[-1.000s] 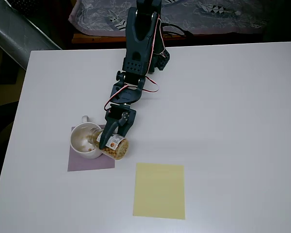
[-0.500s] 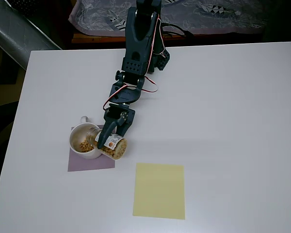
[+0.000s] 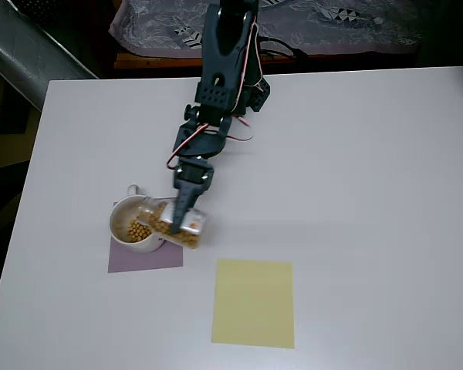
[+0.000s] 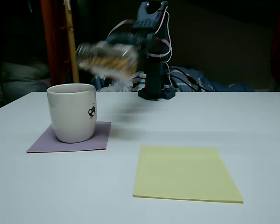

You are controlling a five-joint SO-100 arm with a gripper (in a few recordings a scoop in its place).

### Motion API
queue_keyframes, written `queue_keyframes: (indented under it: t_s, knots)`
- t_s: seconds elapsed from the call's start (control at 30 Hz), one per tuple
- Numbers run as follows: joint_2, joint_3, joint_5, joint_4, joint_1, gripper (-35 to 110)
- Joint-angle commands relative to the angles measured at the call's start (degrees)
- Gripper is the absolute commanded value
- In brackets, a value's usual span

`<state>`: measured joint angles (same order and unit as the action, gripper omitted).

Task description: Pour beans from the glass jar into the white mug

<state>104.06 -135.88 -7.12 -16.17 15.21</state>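
Glass jar (image 4: 107,58) near-horizontal in pincer (image 3: 181,218) — mouth toward white mug (image 4: 73,112).

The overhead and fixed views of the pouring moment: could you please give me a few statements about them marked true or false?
1. The glass jar is tipped on its side with its mouth over the white mug. True.
2. The white mug stands on the yellow sheet. False: it stands on the purple mat, and the yellow sheet lies bare beside it.
3. Beans already lie inside the mug. True.
4. The tool is open and clear of the jar. False: it is shut on the jar, holding it above the table.
5. In the fixed view the jar rests on the mug's rim. False: it hangs above the mug, blurred.
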Motion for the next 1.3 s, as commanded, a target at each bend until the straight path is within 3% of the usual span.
queue_keyframes:
  t_s: [0.0, 0.23, 0.47, 0.67, 0.83, 1.27]
  knots:
    - [6.0, 2.5, -10.4, -0.2, -2.0, 0]
    - [10.8, -5.4, -36.7, -0.2, -9.1, 0]
    - [9.1, -12.1, -54.2, -0.7, -14.2, 0]
    - [-2.5, -15.6, -66.9, -14.2, -16.3, 1]
    - [-15.8, -9.8, -72.3, -23.3, -17.2, 6]
    - [-47.9, 27.4, -79.9, -24.3, -16.6, 20]
